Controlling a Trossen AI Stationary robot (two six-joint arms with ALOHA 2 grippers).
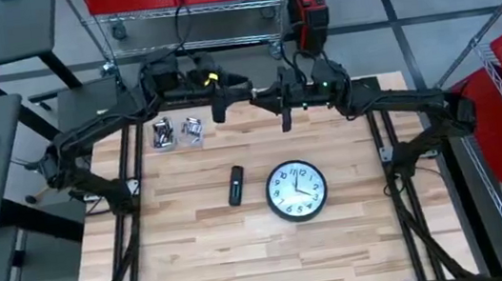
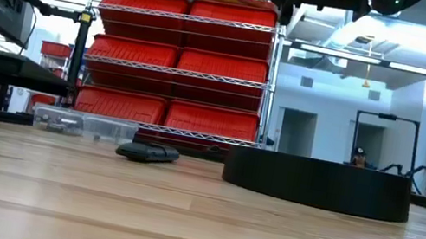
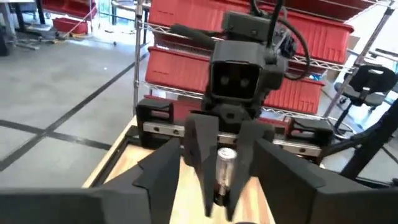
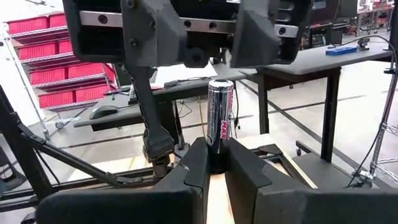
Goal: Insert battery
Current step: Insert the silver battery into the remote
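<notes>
Right gripper [image 4: 214, 163]: jaws closed on upright battery [image 4: 219, 122], raised near worktop [image 1: 245, 247] far edge, facing left gripper [image 1: 219, 104], jaws spread. Below: remote [image 1: 235, 185], clock [image 1: 297, 190], two clear trays [image 1: 177, 132]. Battery showed only in wrist views.

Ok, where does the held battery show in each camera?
High view: too small to tell, at the right pincer.
Low view: not discernible.
Left wrist view: battery at centre, in the right pincer.
Right wrist view: centre, upright, facing the open left pincer.
Shared landmark: red bin shelves.
</notes>
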